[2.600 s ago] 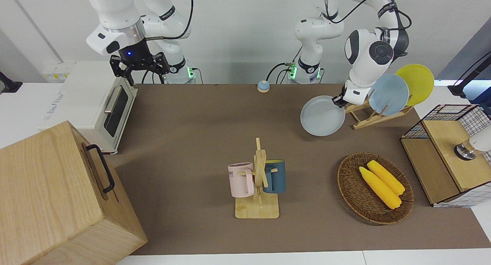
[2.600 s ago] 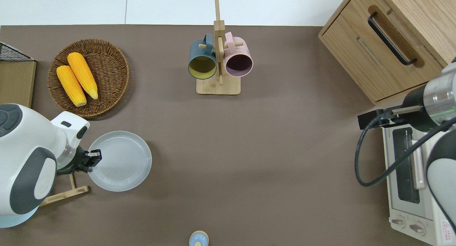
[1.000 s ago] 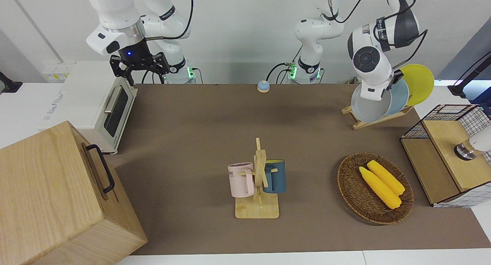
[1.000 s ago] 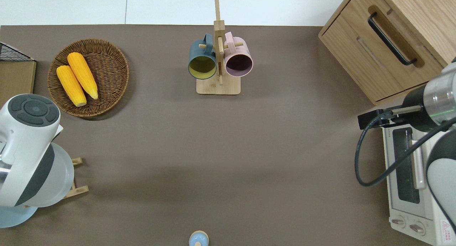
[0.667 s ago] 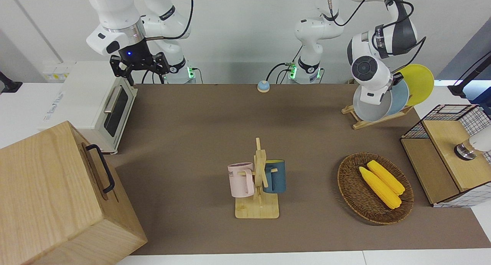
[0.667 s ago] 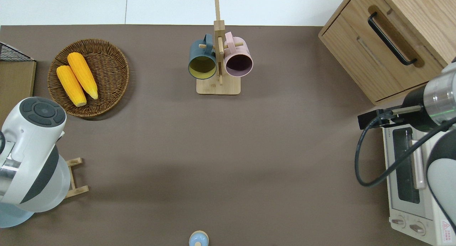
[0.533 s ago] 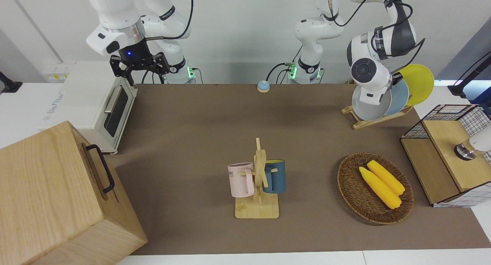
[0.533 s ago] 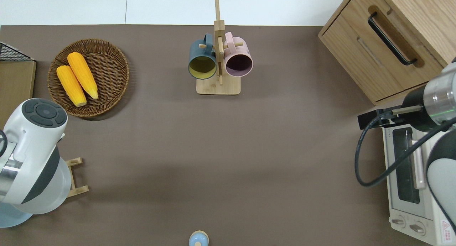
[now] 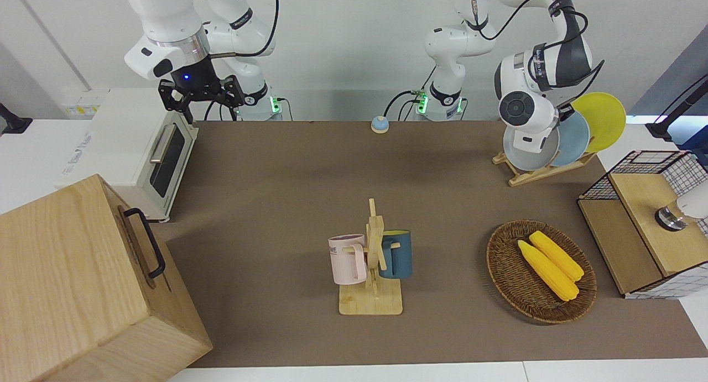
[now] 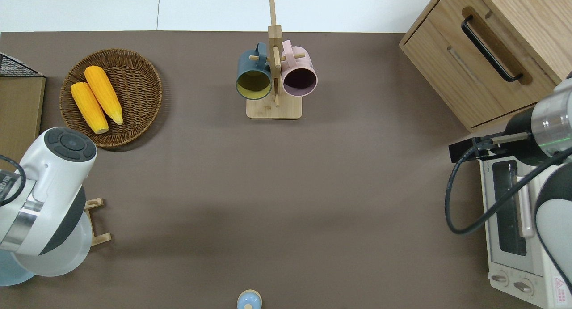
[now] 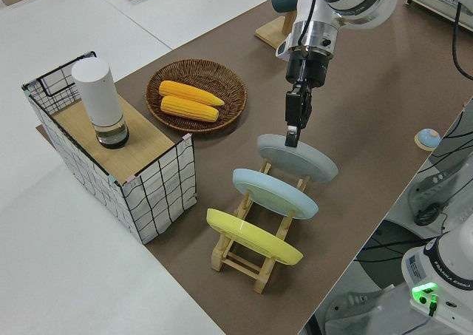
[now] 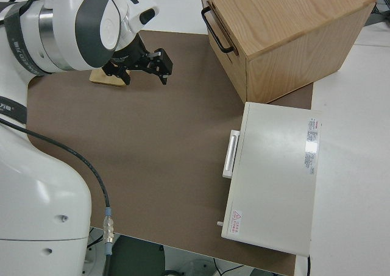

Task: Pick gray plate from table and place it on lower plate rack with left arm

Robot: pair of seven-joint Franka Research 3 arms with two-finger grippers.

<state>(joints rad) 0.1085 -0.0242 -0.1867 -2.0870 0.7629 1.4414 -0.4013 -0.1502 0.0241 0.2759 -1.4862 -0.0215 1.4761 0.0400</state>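
A round woven wicker basket (image 9: 541, 271) holding two yellow corn cobs (image 9: 551, 264) is seen at lower right of the front view. A wooden mug tree (image 9: 373, 260) with a pink mug (image 9: 347, 258) and a dark blue mug (image 9: 396, 254) is shown at centre, a large wooden box (image 9: 83, 282) at lower left, and a white toaster oven (image 9: 135, 155) above it.

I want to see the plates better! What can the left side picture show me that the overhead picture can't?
Only the left side view shows the left gripper at the round pale gray plate's rim, the round yellow plate and the white cylinder on the wire basket. The overhead view shows more of the wooden mug tree with two mugs and the white toaster oven. Both show the wicker basket of corn and the light-wood plate rack.
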